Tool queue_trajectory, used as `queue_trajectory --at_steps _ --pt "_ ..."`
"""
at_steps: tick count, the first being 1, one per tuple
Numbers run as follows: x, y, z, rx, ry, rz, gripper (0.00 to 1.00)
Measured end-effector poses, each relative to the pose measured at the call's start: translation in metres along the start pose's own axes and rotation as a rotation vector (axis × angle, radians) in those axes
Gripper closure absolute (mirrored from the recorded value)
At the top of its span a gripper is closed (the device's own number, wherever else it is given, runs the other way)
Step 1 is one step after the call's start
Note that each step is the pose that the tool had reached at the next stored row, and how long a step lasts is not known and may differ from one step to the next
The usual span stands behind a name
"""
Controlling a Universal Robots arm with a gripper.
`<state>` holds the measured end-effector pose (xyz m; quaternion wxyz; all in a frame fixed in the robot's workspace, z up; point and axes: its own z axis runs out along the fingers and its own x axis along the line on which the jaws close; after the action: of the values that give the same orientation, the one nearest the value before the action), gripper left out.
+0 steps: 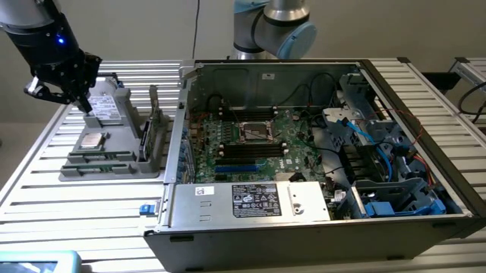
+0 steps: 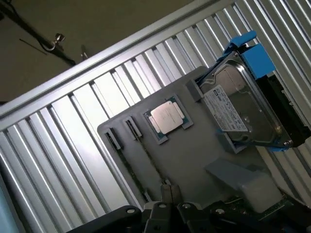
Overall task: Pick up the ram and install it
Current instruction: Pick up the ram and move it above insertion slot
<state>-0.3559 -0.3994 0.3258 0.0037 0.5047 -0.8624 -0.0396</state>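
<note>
Watching remotely, I count one open computer case [image 1: 319, 224] and, at the exterior view's left, one grey tray [image 2: 199, 141]. It holds one upright expansion card [image 1: 156, 136], one hard drive [image 2: 243, 111], one processor [image 2: 166, 116] and the ram [image 1: 97, 168], seemingly two sticks, at its near end. My gripper [image 1: 82, 104] hangs over the hard drive, and it is shut on nothing.

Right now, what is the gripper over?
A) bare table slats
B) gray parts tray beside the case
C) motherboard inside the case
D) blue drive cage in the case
B: the gripper hangs over the gray tray, on the exterior view's left of the open case, and the wrist view looks down on that tray's CPU and hard drive.
</note>
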Motion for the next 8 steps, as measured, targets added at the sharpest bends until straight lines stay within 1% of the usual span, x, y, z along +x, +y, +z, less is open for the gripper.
queue_trajectory --at_steps 8 --pt "0.0000 0.0000 0.0000 -0.0049 0.0105 -0.145 0.89"
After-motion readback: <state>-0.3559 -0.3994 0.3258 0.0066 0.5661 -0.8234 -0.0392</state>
